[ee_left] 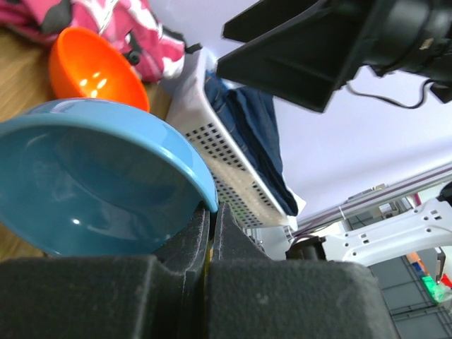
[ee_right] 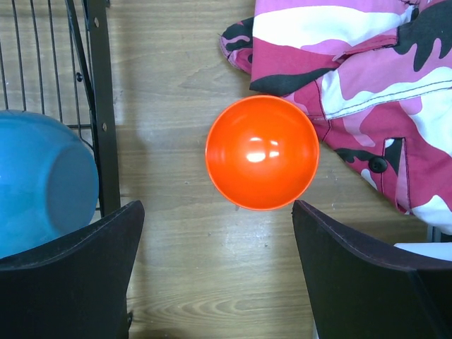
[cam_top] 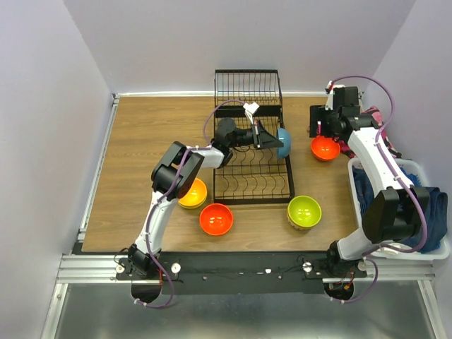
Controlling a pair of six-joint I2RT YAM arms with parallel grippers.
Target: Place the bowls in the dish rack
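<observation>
Left claw [cam_top: 270,138] is pinched shut on the rim of the blue bowl [cam_top: 284,143], holding it tipped on its side at the right-hand edge of the rack [cam_top: 240,185]. In the wrist view its black padded fingers [ee_left: 191,244] squeeze the thin glossy rim with basically no gap.

Right claw [ee_right: 217,212] is spread wide and holding nothing. It hangs over an orange bowl [ee_right: 262,152] that sits upright on the wood-grain table [ee_right: 176,63], right up against a pink camo cloth [ee_right: 353,56].

The rack is black wire with curved tines and a taller basket bit at the far end. Three more shiny round ones sit on the table near its front: yellow bowl [cam_top: 196,196], second orange bowl [cam_top: 216,219], green bowl [cam_top: 304,211]. A white perforated plastic basket [cam_top: 431,173] on the right holds blue clothes.
</observation>
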